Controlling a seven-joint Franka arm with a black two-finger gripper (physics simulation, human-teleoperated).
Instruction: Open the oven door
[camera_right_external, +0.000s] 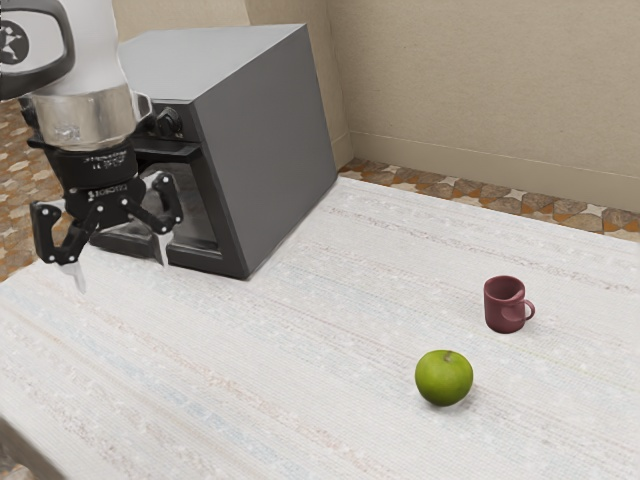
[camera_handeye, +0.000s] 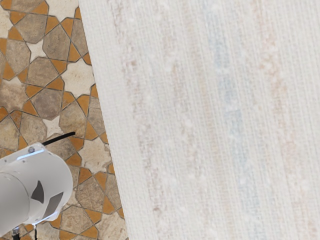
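Oven door (camera_right_external: 196, 210) stands upright and shut on the front of the dark grey oven (camera_right_external: 265, 160), in the exterior view's left part, with a dark glass pane and a black bar handle (camera_right_external: 170, 151) along its top. A round black knob (camera_right_external: 168, 122) sits above the handle. From this camera, the black gripper (camera_right_external: 122, 268) overlaps part of the door, pointing down with its two fingers spread wide and nothing pinched between them. The oven rests on a table covered by a white cloth (camera_right_external: 300, 360) with faint stripes. Well apart from the oven, toward the exterior view's right, are a dark red mug (camera_right_external: 503, 306), upright, its loop toward that view's right, and a green apple (camera_right_external: 444, 378), stem up, near the mug and closer to the camera. Behind the table are a beige wall (camera_right_external: 480, 90) and a patterned tile floor (camera_right_external: 510, 198). The wrist view shows the cloth's edge, those tiles and a white rounded robot part (camera_handeye: 45, 187).
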